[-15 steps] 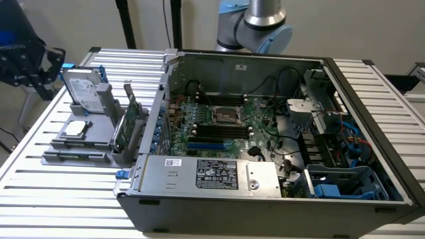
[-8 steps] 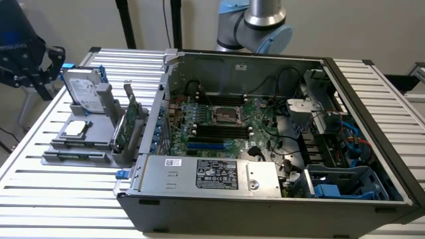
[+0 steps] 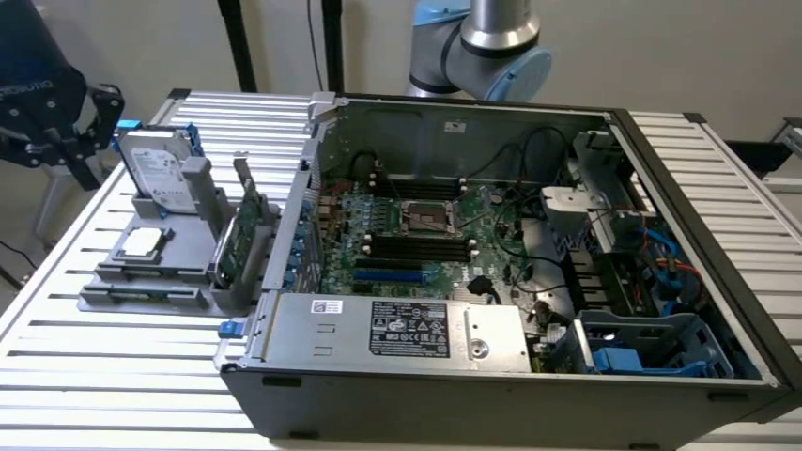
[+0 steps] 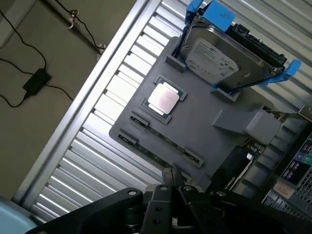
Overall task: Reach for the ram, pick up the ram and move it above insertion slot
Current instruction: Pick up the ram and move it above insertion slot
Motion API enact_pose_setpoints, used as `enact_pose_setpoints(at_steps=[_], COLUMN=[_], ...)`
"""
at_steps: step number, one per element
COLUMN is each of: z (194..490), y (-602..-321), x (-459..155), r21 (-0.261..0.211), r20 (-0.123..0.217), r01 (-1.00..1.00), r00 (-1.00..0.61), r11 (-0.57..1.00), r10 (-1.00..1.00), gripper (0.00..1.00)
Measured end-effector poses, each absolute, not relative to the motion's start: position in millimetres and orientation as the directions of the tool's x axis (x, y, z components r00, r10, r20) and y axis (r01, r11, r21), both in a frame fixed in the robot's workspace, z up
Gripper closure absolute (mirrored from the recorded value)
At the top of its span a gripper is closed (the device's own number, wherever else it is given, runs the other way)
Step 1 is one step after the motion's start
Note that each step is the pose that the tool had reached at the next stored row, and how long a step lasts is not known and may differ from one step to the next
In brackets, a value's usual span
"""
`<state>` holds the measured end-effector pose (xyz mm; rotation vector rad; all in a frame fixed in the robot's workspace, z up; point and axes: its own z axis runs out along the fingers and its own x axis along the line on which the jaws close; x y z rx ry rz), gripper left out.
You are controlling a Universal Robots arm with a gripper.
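The ram (image 4: 164, 140) stands on its side edge in slotted posts along one long edge of the gray holder (image 4: 204, 126), near the processor (image 4: 163, 100). In that wrist view my gripper (image 4: 173, 174) hangs just off that edge, jaws closed together on nothing. In the exterior view the insertion slot (image 3: 420, 242) sits well apart, inside the open computer case (image 3: 501, 395).
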<state>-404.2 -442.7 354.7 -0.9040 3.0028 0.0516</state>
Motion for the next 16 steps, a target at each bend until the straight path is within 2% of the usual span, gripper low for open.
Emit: enact_pose_setpoints(at_steps=[16], z=[354.3], y=[-442.7], x=[-404.2], r21=[0.019], r20=[-0.027], r01=[-0.768], r00=[-0.641], r11=[0.64], r10=[-0.767], gripper=[0.89])
